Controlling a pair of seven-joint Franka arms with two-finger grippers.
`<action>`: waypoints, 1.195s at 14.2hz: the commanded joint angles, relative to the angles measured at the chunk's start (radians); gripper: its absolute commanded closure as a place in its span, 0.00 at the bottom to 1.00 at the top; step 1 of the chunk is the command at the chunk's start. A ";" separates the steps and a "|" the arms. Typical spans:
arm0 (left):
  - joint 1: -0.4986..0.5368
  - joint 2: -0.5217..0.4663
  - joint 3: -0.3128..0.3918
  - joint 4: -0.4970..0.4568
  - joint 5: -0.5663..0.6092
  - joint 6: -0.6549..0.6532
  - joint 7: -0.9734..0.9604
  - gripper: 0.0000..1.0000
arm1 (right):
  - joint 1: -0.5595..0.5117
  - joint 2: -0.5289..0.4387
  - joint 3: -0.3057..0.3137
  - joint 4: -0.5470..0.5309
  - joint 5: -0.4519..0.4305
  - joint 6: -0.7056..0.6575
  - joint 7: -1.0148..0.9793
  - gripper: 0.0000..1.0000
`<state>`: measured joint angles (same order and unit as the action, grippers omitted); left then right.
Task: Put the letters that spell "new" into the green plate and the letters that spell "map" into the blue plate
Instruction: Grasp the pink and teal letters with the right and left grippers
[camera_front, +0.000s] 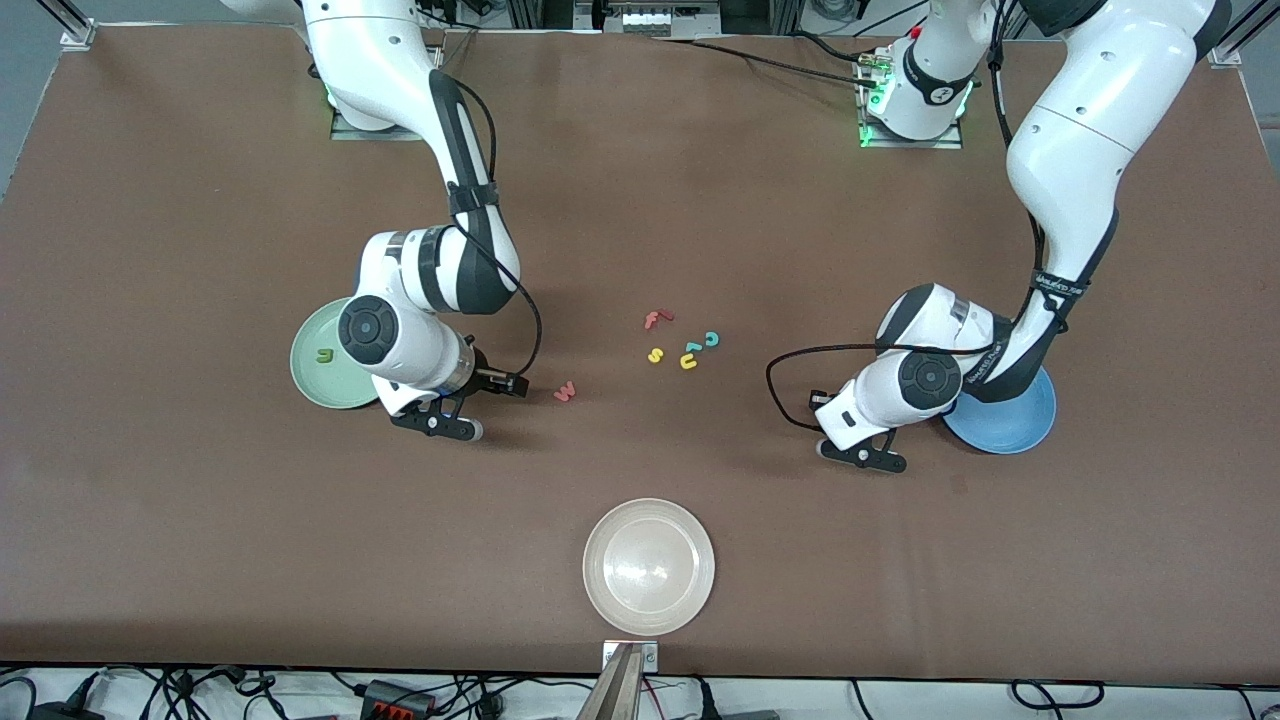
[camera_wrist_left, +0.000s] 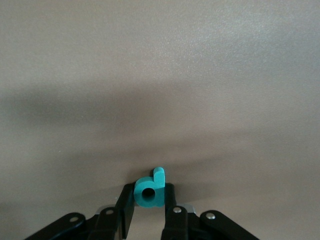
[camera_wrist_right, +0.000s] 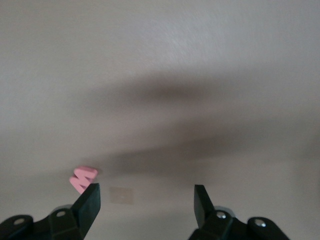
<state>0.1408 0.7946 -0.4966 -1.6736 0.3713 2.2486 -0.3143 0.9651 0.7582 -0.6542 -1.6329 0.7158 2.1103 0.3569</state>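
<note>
The tabletop (camera_front: 700, 200) wears a matt brown cloth-like cover. The cream-white plate (camera_front: 649, 566) at its six o'clock edge shines glossy. The teal p (camera_wrist_left: 150, 191) looks like matt foam. Both arms have smooth white glossy plastic shells.

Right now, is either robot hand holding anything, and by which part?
The left gripper pinches the teal p by the sides of its round part. The right gripper is open and holds nothing.
</note>
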 joint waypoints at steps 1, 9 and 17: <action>-0.010 0.005 0.007 0.002 0.025 0.008 -0.023 0.85 | -0.003 0.071 0.028 0.100 0.014 0.000 0.294 0.22; 0.071 -0.113 0.012 0.074 0.064 -0.349 0.097 0.91 | 0.052 0.217 0.039 0.228 0.010 0.048 0.580 0.30; 0.275 -0.095 0.007 0.022 0.167 -0.333 0.299 0.84 | 0.069 0.225 0.039 0.226 0.008 0.062 0.599 0.45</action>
<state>0.4051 0.6993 -0.4765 -1.6237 0.5105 1.9112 -0.0210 1.0256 0.9723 -0.6108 -1.4242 0.7158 2.1770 0.9368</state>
